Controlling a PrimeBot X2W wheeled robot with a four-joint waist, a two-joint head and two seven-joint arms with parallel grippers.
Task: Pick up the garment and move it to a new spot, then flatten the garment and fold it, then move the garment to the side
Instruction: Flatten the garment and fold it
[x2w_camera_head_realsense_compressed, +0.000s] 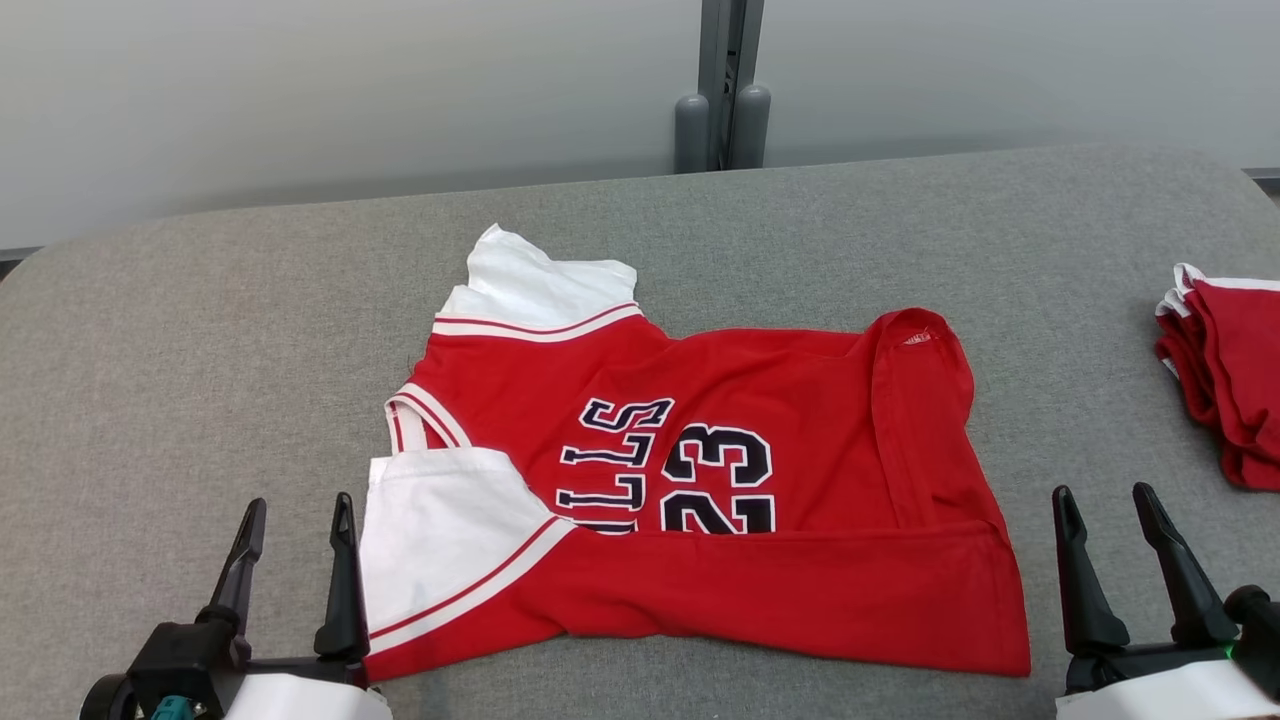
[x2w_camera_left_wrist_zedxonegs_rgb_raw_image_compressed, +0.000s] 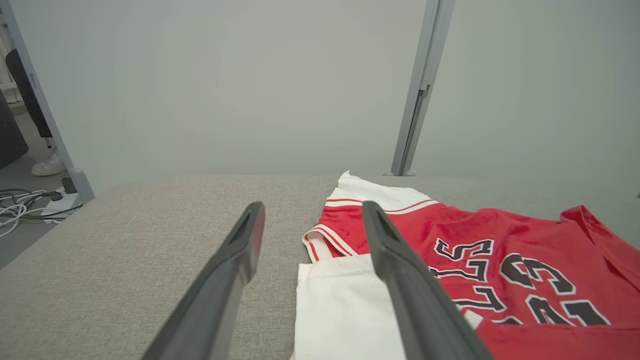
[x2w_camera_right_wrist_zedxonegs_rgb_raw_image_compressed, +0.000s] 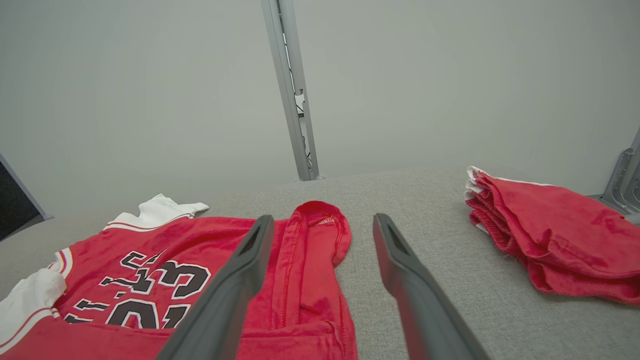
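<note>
**Jersey lies crosswise between two released hands**

At the lower left of the head view, the left hand (x2w_camera_head_realsense_compressed: 299, 503) stands released and empty, its inner finger (x2w_camera_head_realsense_compressed: 343, 565) just beside the white sleeve (x2w_camera_head_realsense_compressed: 440, 530). The jersey (x2w_camera_head_realsense_compressed: 720, 400) rests mid-frame on the grey bench (x2w_camera_head_realsense_compressed: 150, 330). Its long axis runs left to right, collar end left and hem right, with the near long edge folded over the number. At lower right, the right hand (x2w_camera_head_realsense_compressed: 1102, 491) is likewise released and empty, a little clear of the hem corner. The left hand looks the nearer. A stack of red clothes (x2w_camera_head_realsense_compressed: 1225, 370) sits at the right edge.
</note>
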